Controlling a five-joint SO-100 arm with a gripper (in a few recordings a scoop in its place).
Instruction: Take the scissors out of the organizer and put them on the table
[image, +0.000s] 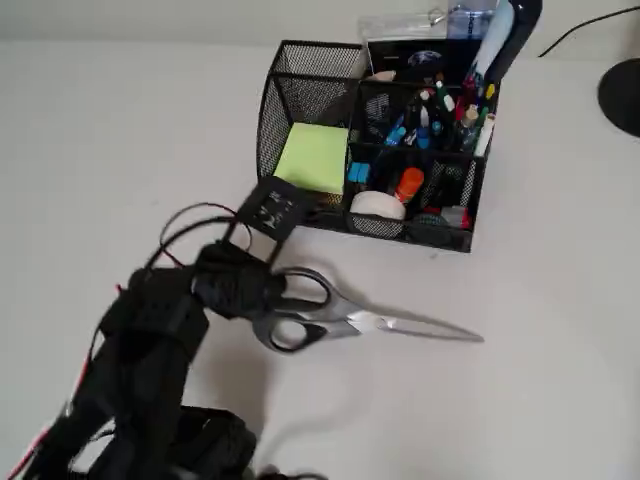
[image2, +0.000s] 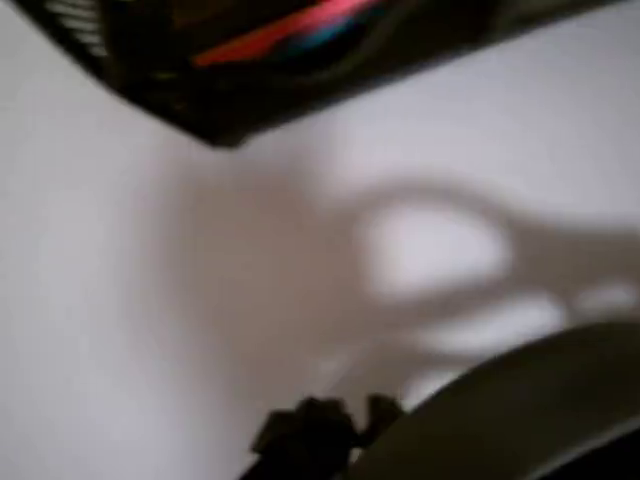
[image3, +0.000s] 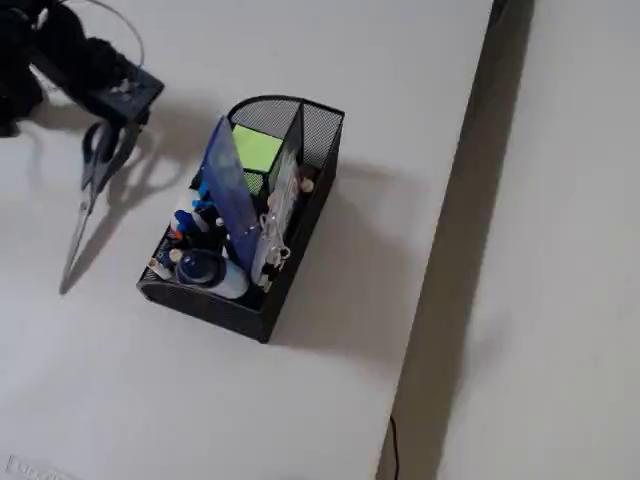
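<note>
Scissors out of the organizer, claw at their handles

Your claw (image: 262, 292) sits at the loop end of the scissors (image: 375, 322), seemingly clamped on a handle. They lie low over the counter (image: 540, 350), in front of the organizer (image: 300, 100); in the overhead view the blades run right, away from the claw. Whether they touch down you cannot tell

The arm (image: 150, 350) at the lower left of the overhead view was black throughout, built of blocky segments. Thin black cables looped above its wrist, with red wire showing alongside. A small dark square module (image: 272, 208) with pale markings sat at its tip.
</note>
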